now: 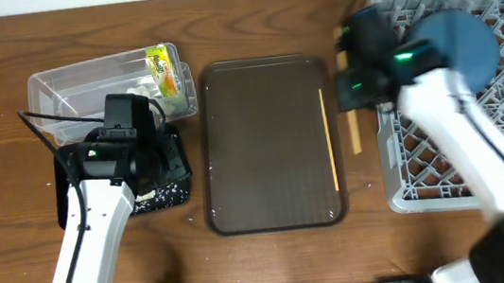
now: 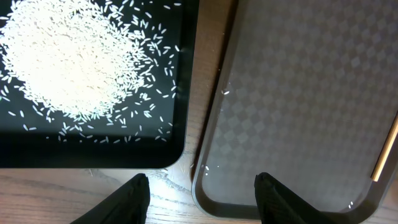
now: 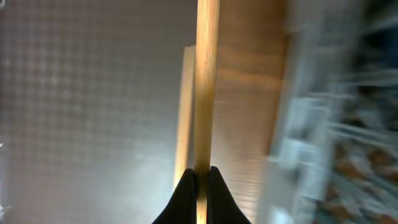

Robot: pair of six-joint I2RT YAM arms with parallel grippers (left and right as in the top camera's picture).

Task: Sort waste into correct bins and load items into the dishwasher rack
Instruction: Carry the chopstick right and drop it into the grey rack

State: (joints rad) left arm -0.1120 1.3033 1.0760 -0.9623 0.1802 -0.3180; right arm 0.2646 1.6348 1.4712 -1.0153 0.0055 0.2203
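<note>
One chopstick (image 3: 207, 93) was clamped in the closed right pincer (image 3: 199, 183), above the table (image 1: 8, 255) between brown serving tray (image 1: 266, 140) and dishwasher rack (image 1: 405, 191). Second chopstick (image 1: 330, 142) lay along the tray's right edge. Left pincer (image 2: 202, 199) hung partly open, empty, near black tray (image 2: 93, 152) holding rice (image 2: 62, 56).

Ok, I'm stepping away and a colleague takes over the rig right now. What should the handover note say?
Left gripper: jaws open, empty, above the gap between the black tray and the brown tray.
Right gripper: jaws shut on the held chopstick, between the brown tray and the rack.
Done: rice in the black tray, wrapper in the clear tub, blue plate in the rack.
Left: rack the held chopstick, then the second chopstick on the brown tray; stray grains lie there too. Bowl and cups cannot be made out.
</note>
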